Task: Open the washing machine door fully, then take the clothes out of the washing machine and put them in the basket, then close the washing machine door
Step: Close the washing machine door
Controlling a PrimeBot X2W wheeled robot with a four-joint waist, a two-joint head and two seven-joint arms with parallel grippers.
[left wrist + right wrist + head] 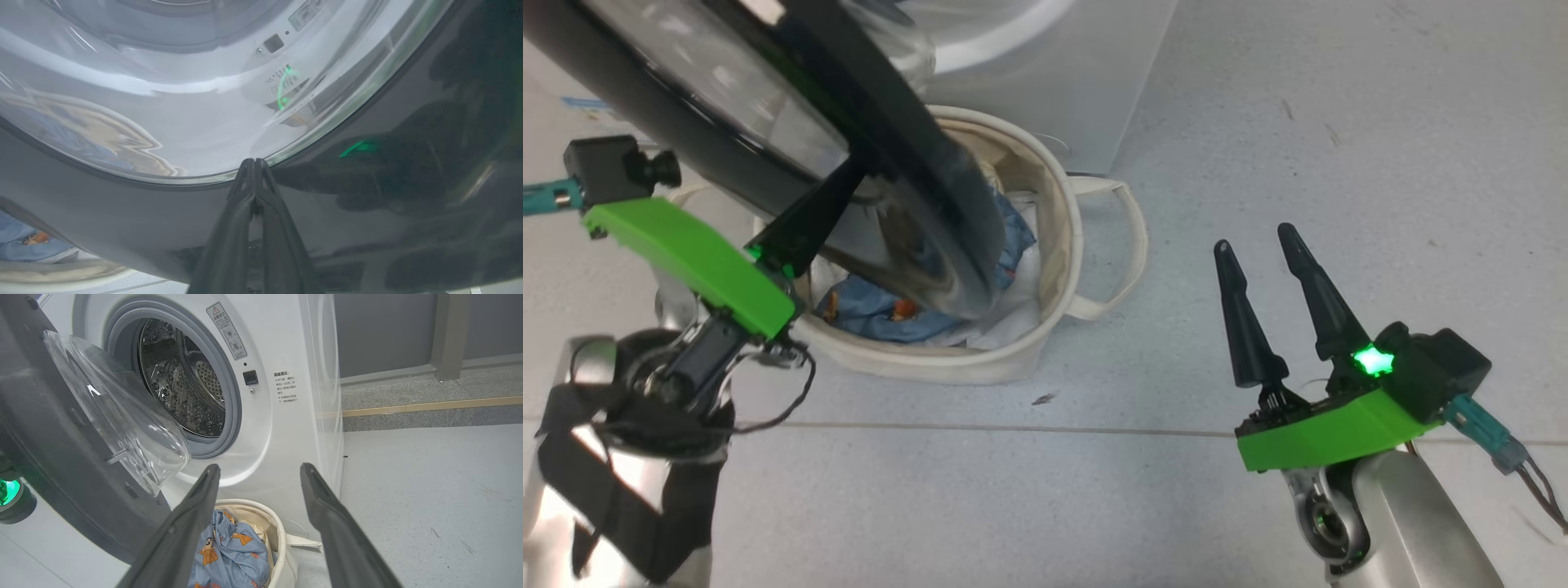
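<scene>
- Pale grey speckled floor runs up to the white washing machine at the far side.
- The left gripper has its fingers pressed together. The tips are set against the washing machine door, where the black rim meets the glass.
- The right gripper hovers with its fingers apart and holds nothing, over bare floor to the right of the basket.
- The basket stands just in front of the machine, under the partly open door. The clothes lie in it, blue print uppermost.
- The drum looks empty, so I judge the closing step is in hand. The next move calls for a steady push on the rim toward the machine until it latches.
- Hidden: the drum's lower left behind the glass dome, the door catch, and any cream garment under the blue one.
</scene>
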